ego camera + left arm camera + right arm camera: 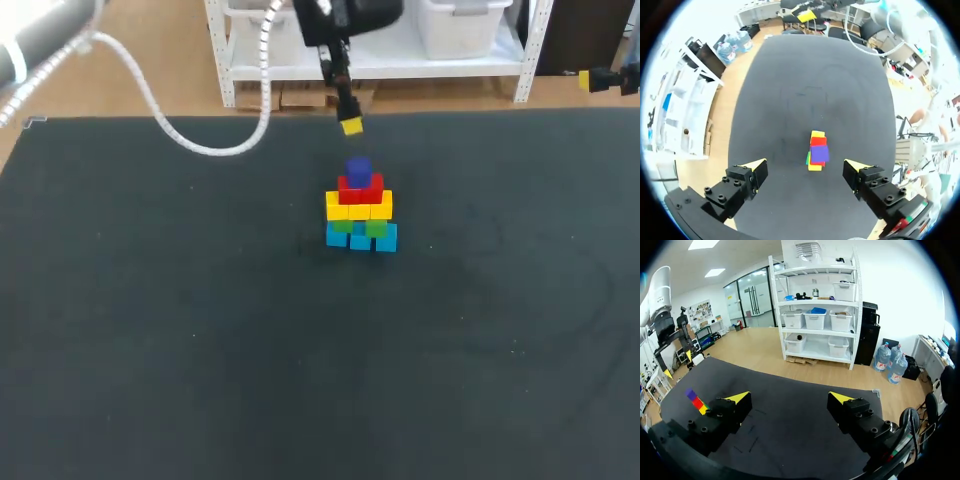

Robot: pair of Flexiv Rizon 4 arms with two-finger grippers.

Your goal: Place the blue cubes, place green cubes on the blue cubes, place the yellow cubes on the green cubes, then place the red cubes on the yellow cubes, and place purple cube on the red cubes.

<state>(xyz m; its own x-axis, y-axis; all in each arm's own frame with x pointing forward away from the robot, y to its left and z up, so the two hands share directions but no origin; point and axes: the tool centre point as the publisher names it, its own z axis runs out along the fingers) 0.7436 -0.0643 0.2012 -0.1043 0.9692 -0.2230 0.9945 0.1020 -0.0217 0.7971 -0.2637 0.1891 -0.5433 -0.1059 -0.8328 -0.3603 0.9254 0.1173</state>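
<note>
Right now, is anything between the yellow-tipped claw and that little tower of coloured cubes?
Nothing visible does. The open left gripper faces the tower of coloured cubes, its purple cube topmost, with no other thing between them.

Cube stack (360,212) sits mid-counter (200,330), a bit toward the far edge. Five tiers, single top cube (358,170). Left hand (350,125) is above and just behind the stack, not touching. Right hand (789,397) is at far right, well apart from the stack.
</note>
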